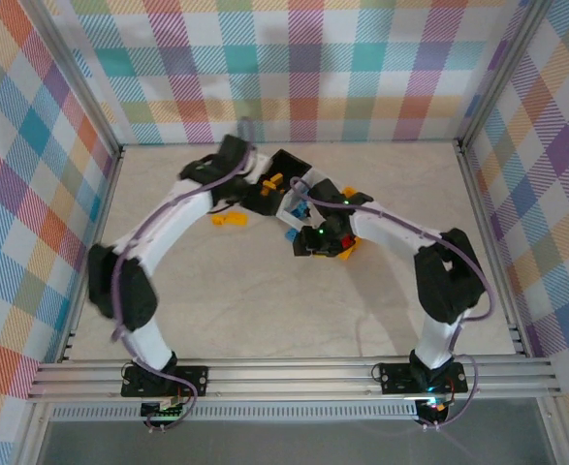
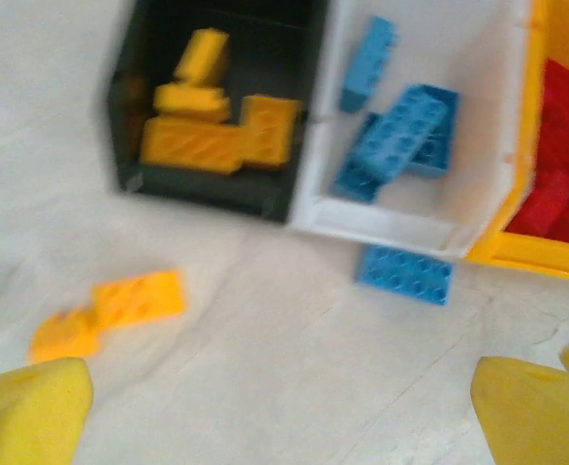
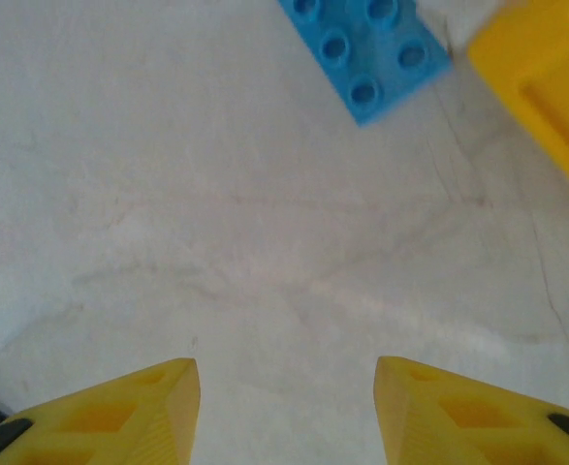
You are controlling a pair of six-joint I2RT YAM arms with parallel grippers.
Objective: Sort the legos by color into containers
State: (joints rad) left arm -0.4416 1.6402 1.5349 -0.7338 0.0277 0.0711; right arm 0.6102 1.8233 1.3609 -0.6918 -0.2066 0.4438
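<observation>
Left gripper (image 2: 284, 426): released. Its yellow fingers (image 2: 32, 412) sit wide apart at the lower corners of the left wrist view, with bare table (image 2: 284, 378) between them, on the near side of the white bin (image 2: 381, 231).
Right gripper (image 3: 284, 412): released, its two yellow fingers partly spread over bare table and holding nothing.
Loose blue brick (image 2: 405, 276): flat on the table just in front of the white bin's near wall. In the right wrist view it lies studs up at the top edge, partly cut off.
Loose yellow-orange bricks (image 2: 139, 295): two flat pieces on the table, in front of and well to the left of the white bin. Blur hides whether they touch.
White bin contents: the left wrist view shows blue legos (image 2: 410, 136) lying at different angles.
Black bin (image 2: 119, 126): joined to the white bin's left side, holding yellow-orange legos (image 2: 216, 136).
Yellow-orange bin (image 2: 531, 254): joined to the white bin's right side, cut off by the frame and holding red legos (image 2: 555, 184). In the right wrist view it appears as a blurred yellow corner at upper right.
Top view: both arms bend inward over the row of bins and cover most of it, so the contents are hard to make out and neither gripper's finger spread can be read there.
Blur: the left wrist picture is soft, so stud counts and exact brick numbers cannot be told.
</observation>
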